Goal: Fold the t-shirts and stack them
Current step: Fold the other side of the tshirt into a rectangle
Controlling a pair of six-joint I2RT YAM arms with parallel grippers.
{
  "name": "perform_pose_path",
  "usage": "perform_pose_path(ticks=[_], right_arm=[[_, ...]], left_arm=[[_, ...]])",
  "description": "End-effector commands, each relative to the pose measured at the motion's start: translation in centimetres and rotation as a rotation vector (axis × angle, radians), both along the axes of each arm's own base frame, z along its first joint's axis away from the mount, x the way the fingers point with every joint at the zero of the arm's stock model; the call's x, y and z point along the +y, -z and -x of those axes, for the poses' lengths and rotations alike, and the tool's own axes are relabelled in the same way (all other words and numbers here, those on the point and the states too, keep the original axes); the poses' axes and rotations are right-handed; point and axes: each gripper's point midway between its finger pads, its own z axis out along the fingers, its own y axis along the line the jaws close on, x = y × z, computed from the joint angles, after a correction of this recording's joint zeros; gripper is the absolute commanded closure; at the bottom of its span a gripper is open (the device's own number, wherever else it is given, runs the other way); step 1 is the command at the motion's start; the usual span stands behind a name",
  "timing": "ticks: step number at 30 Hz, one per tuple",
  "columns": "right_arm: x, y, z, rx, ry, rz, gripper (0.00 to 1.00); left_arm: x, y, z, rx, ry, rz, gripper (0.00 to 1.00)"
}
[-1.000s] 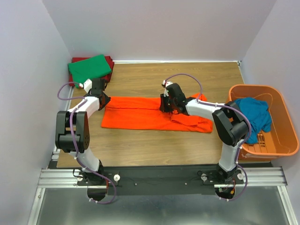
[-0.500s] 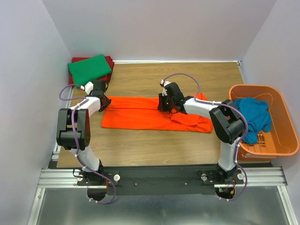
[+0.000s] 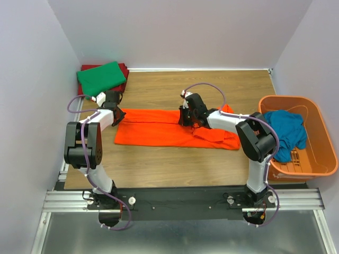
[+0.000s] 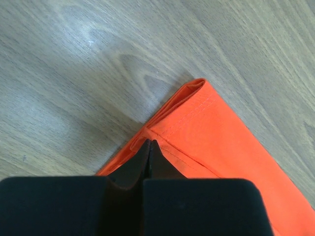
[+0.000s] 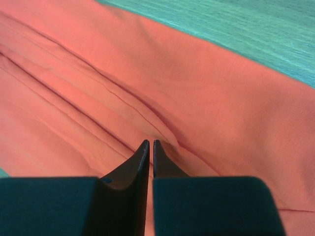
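A bright orange t-shirt [image 3: 159,132] lies folded into a long strip across the middle of the wooden table [image 3: 222,84]. My left gripper [image 3: 117,115] is at the strip's far left corner. In the left wrist view its jaws [image 4: 149,142] are shut on the shirt's hem [image 4: 221,128]. My right gripper [image 3: 184,117] is on the strip's far edge near the middle. In the right wrist view its jaws [image 5: 148,142] are closed on a raised crease of the orange cloth [image 5: 197,73]. A folded green t-shirt [image 3: 100,78] lies on a dark red one [image 3: 124,71] at the far left corner.
An orange plastic basket [image 3: 318,111] stands at the right edge of the table and holds a crumpled teal blue t-shirt [image 3: 288,129]. White walls close the table in at the back and on both sides.
Both grippers closed on the orange shirt's far edge. The shirt's left edge stayed where it was.
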Motion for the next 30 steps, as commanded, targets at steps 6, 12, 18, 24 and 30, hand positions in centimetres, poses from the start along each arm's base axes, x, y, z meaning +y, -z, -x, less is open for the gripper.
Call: perform_pose_path(ticks=[6,12,18,24,30], right_arm=[[0.8,-1.5,-0.6,-0.047,0.005,-0.032,0.95],[0.8,-2.2,0.0,-0.057,-0.014,-0.046,0.95],[0.2,-2.1,0.8,-0.061,-0.027,-0.046,0.83],[0.6,-2.7,-1.2,-0.102,0.014,-0.034,0.52],[0.9,-1.8,-2.7,-0.125,0.011,0.005,0.51]], left_arm=[[0.3,-2.6,-1.0,-0.069,0.014,-0.013,1.00],[0.3,-3.9,-1.1,-0.099,0.022,-0.020,1.00],[-0.4,-6.1,-2.7,-0.155,0.124,-0.039,1.00],[-2.8,-7.4,-3.6,-0.196,0.237,-0.051,0.83],[-4.5,-6.4,-3.7,-0.173,0.284,-0.043,0.80]])
